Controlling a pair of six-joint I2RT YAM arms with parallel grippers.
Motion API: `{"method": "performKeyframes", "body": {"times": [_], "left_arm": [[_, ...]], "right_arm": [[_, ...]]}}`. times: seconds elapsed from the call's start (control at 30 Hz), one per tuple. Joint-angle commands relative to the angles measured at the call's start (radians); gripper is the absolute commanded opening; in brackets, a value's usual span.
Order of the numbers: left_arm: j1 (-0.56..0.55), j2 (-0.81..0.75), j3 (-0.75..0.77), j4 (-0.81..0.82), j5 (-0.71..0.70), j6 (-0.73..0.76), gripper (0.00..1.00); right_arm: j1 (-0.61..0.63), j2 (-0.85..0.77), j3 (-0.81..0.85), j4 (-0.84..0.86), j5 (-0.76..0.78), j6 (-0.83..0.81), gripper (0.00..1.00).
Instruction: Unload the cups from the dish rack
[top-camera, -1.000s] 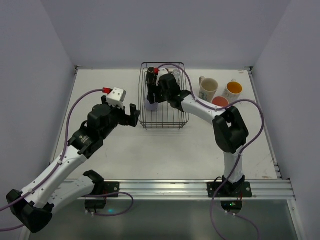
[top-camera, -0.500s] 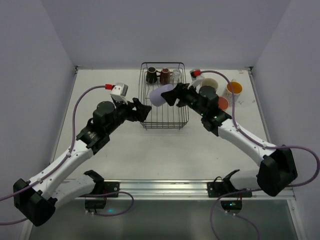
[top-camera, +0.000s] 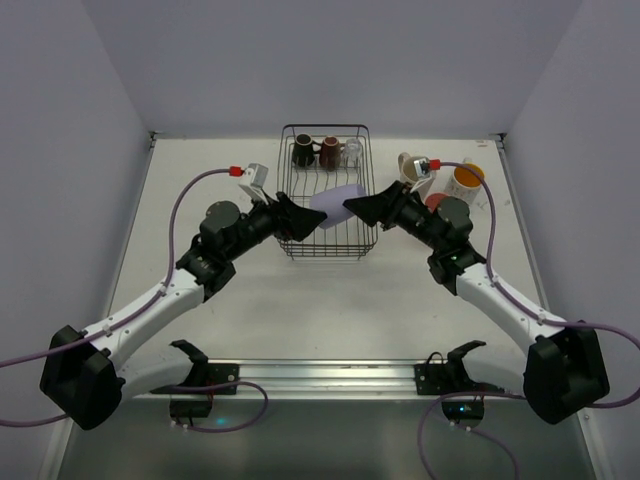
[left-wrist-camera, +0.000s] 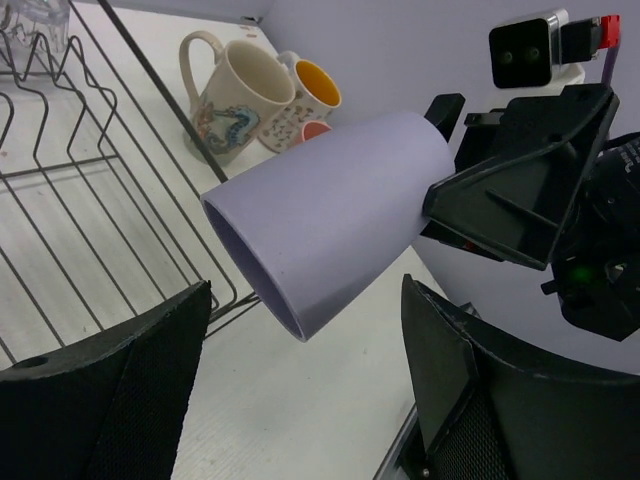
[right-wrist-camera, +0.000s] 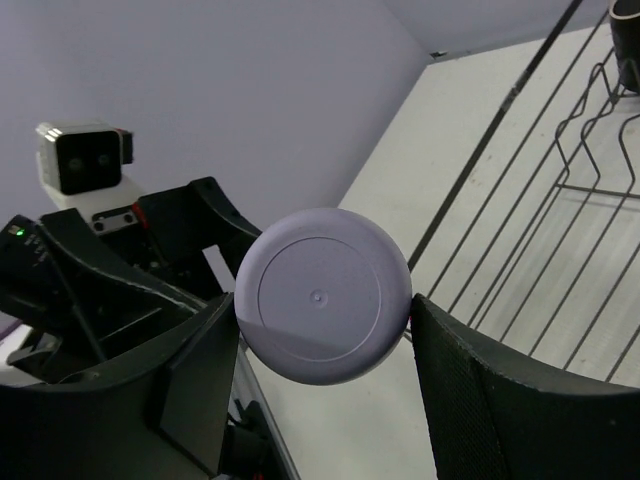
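Lavender tumbler (left-wrist-camera: 330, 215) clamped in right hand (right-wrist-camera: 322, 315), mouth toward the spread left hand (left-wrist-camera: 305, 300).

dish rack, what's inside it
A black mug, a brown mug and a clear glass at its far end. The lavender tumbler held above covers part of its floor.

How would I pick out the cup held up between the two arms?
Find the black wire rack toward the back of the table. Above its front half, the right tool holds a cup sideways, near its base. It is plain pale purple with no handle, unlike the dark mugs at the rack's back.
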Motion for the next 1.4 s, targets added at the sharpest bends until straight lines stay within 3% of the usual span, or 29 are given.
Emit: {"method": "performKeyframes", "body": {"times": [0.0,0.13,0.27,0.33,0.4,0.43,0.53,0.63,0.67,0.8,0.93,1.0,1.03,1.13,1.37], "left_arm": [[-0.001,0.005,0.000,0.090,0.048,-0.060,0.79],[-0.001,0.011,-0.004,0.113,0.061,-0.082,0.76],[-0.006,0.040,-0.014,0.238,0.155,-0.142,0.71],[-0.007,0.055,-0.010,0.289,0.174,-0.155,0.64],[-0.009,0.060,-0.010,0.314,0.180,-0.156,0.55],[-0.009,0.059,-0.012,0.318,0.171,-0.153,0.44],[-0.009,0.048,-0.010,0.337,0.151,-0.150,0.27],[-0.009,0.042,0.005,0.317,0.073,-0.153,0.00],[-0.009,0.045,0.016,0.283,0.056,-0.144,0.00],[-0.009,0.034,0.124,0.121,-0.077,-0.057,0.00],[0.000,0.089,0.307,-0.168,-0.287,0.122,0.00],[0.029,0.133,0.423,-0.264,-0.327,0.184,0.00],[0.042,0.158,0.460,-0.371,-0.375,0.198,0.00],[0.127,0.235,0.554,-0.493,-0.441,0.223,0.00],[0.404,0.445,0.736,-0.717,-0.363,0.241,0.00]], "right_arm": [[-0.001,-0.050,-0.014,0.125,-0.042,0.053,0.40],[-0.001,-0.036,-0.023,0.160,-0.045,0.073,0.40],[-0.001,0.031,-0.036,0.261,-0.101,0.148,0.41],[-0.001,0.074,-0.036,0.320,-0.123,0.192,0.42],[0.000,0.114,-0.037,0.390,-0.164,0.249,0.42],[-0.001,0.128,-0.042,0.419,-0.174,0.270,0.43],[-0.001,0.171,-0.040,0.470,-0.198,0.324,0.46],[0.000,0.200,-0.045,0.475,-0.206,0.333,0.61],[0.000,0.202,-0.048,0.470,-0.204,0.335,0.72],[-0.001,0.174,-0.053,0.371,-0.181,0.289,0.98],[-0.001,0.087,-0.062,0.234,-0.123,0.191,0.99],[0.000,0.050,-0.069,0.153,-0.097,0.156,0.99],[0.000,0.031,-0.068,0.115,-0.074,0.137,0.99],[-0.001,-0.047,-0.051,-0.052,-0.045,0.041,0.99],[0.000,-0.212,0.026,-0.447,0.070,-0.219,0.99]]}}
